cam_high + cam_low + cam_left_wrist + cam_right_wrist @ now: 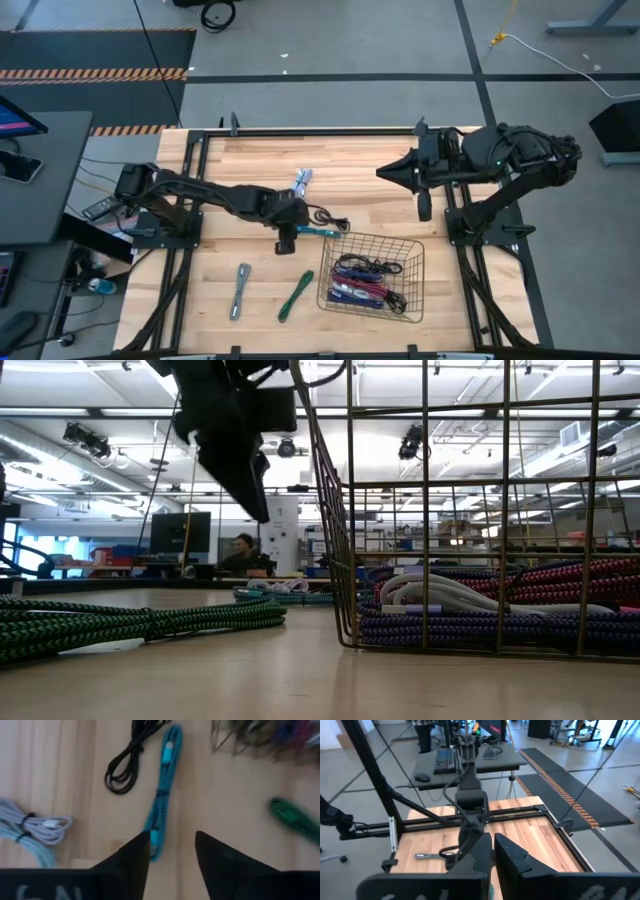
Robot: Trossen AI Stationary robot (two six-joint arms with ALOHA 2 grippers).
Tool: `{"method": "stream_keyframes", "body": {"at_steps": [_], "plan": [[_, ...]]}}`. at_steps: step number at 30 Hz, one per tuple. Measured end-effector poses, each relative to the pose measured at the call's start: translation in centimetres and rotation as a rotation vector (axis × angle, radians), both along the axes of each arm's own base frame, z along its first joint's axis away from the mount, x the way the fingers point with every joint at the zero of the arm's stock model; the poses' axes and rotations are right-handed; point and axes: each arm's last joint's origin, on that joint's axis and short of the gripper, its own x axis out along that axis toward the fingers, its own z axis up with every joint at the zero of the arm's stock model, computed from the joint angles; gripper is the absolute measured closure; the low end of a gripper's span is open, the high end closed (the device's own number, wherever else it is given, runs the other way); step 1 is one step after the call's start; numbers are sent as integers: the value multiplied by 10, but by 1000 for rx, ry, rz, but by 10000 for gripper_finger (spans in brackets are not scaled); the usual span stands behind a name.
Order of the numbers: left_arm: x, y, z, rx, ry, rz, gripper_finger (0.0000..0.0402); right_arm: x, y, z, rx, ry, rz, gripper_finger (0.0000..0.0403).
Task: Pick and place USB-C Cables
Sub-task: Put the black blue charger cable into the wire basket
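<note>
Step in hand: you are on the pick; the left gripper (172, 852) hangs over the teal cable (161, 805), jaws spread and empty, one end of the cable between the tips.
Cable position: it lies flat on the surface (260, 160), just beside the wire basket (372, 244), next to a black cable (125, 762).
Next move: I judge you must lower, centre the bundle between the jaws, then close on it.
Other cables: a green cable (295, 297) and a grey cable (240, 290) lie nearer the front edge; several sit in the basket.
Right gripper (492, 851): parked up high at the far right, jaws pressed almost together, holding nothing.
Hard to make out: the basket's contents are blurred in the left wrist view.
</note>
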Motion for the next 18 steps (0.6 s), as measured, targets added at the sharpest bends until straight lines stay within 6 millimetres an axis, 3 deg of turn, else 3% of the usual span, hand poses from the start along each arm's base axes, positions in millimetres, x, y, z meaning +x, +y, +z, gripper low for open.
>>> {"method": "stream_keyframes", "body": {"at_steps": [4, 11, 18], "plan": [[6, 7, -14, 39, 43, -4, 216, 1, 1, 2, 14, -16, 18, 376], [17, 23, -39, 41, 97, 41, 223, 3, 6, 15, 58, -146, 179, 380], [21, 27, -44, -46, 84, 32, 223, 2, 12, 33, 43, -329, 407, 377]]}}
